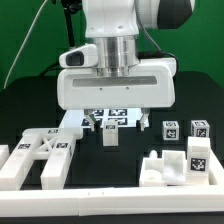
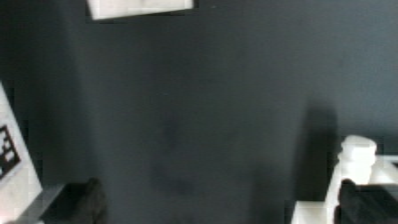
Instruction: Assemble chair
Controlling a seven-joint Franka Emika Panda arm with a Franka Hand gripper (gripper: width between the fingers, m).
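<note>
The chair lies in loose white tagged pieces on the black table. A cross-braced flat piece (image 1: 45,152) is at the exterior view's left and a chunky slotted piece (image 1: 175,165) is at the front right. Two short tagged blocks (image 1: 170,131) (image 1: 199,130) stand behind the slotted piece. A small white block (image 1: 110,138) sits behind my gripper (image 1: 113,126). The gripper hangs over the middle of the table, open and empty. In the wrist view the gripper (image 2: 214,214) has only bare table between its dark fingertips (image 2: 71,203). A white piece (image 2: 361,160) lies beside one fingertip.
The marker board (image 1: 112,118) lies flat behind the gripper. A long white border rail (image 1: 100,206) runs along the front edge. In the wrist view a tagged white edge (image 2: 9,150) and another white piece (image 2: 139,7) show at the frame's borders.
</note>
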